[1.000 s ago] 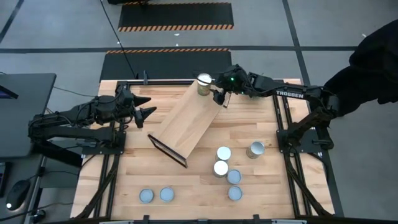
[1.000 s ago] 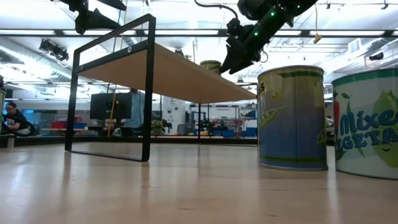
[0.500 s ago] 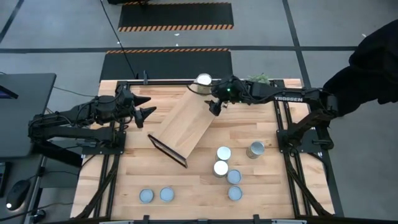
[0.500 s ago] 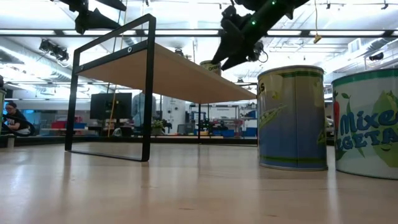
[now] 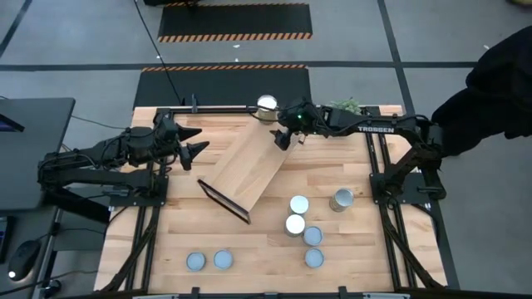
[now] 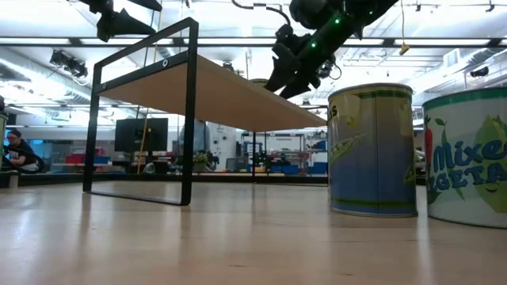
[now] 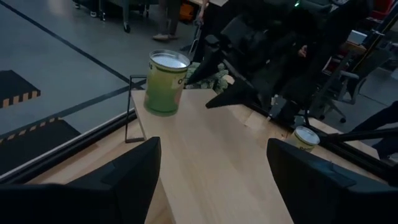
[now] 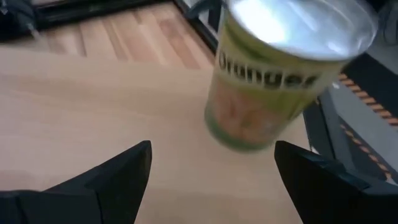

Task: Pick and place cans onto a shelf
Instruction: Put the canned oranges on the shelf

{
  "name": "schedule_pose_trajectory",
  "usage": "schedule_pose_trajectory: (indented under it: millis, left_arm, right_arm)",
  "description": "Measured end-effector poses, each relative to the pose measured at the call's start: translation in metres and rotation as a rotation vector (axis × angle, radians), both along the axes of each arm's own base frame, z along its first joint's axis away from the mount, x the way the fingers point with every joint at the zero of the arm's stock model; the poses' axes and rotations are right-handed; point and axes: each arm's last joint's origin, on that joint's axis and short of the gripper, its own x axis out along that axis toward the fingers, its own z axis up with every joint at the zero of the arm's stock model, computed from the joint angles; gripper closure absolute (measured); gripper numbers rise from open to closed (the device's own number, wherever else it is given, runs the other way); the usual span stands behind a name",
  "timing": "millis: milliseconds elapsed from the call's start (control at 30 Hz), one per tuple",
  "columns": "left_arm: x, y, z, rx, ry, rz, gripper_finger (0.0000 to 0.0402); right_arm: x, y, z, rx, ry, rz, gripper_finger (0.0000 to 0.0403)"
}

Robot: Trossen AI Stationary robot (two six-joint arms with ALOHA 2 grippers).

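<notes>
Since a second ago my right gripper (image 5: 281,139) has slid left along the shelf (image 5: 249,166), fingers apart, beside the can (image 5: 267,105); left gripper (image 5: 199,149) waits, fingers apart.

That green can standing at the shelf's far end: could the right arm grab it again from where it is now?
Probably yes. The right gripper hovers just beside the green can on the shelf, its fingers open, with only bare board between them.

In the right wrist view the can (image 8: 273,74) just ahead of the right gripper (image 8: 211,180) is blurred, its label only partly legible. In the low view the nearest can (image 6: 467,158) is cut off by the edge.
</notes>
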Motion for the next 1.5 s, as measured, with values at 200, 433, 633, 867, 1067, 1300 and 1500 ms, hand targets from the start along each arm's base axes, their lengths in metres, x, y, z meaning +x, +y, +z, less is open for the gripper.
schedule_pose_trajectory:
  millis: [200, 433, 633, 867, 1067, 1300, 1500]
  left_arm:
    - [0.001, 0.0, -0.001, -0.027, -0.007, 0.005, 0.0102]
    - [0.008, 0.001, -0.003, -0.019, 0.021, 0.001, 0.0102]
    - [0.011, 0.001, -0.002, -0.002, 0.013, -0.003, 0.0102]
    - [0.011, 0.001, -0.001, -0.001, 0.004, -0.003, 0.0102]
    - [0.011, 0.001, -0.001, -0.001, 0.002, -0.003, 0.0102]
    - [0.011, 0.001, -0.001, -0.001, 0.002, -0.003, 0.0102]
    - [0.011, 0.001, -0.001, -0.001, 0.002, -0.003, 0.0102]
  right_arm:
    - [-0.002, 0.001, 0.002, 0.025, 0.047, 0.005, 0.0056]
    - [0.007, 0.014, 0.015, 0.065, -0.046, 0.103, 0.0056]
    - [0.017, 0.019, 0.01, 0.057, -0.06, 0.165, 0.0056]
    - [0.02, 0.007, 0.004, 0.02, -0.053, 0.155, 0.0056]
    - [0.017, -0.002, 0.003, 0.01, -0.046, 0.137, 0.0056]
    - [0.014, -0.01, 0.003, -0.007, -0.038, 0.127, 0.0056]
    - [0.014, -0.012, 0.003, -0.007, -0.037, 0.131, 0.0056]
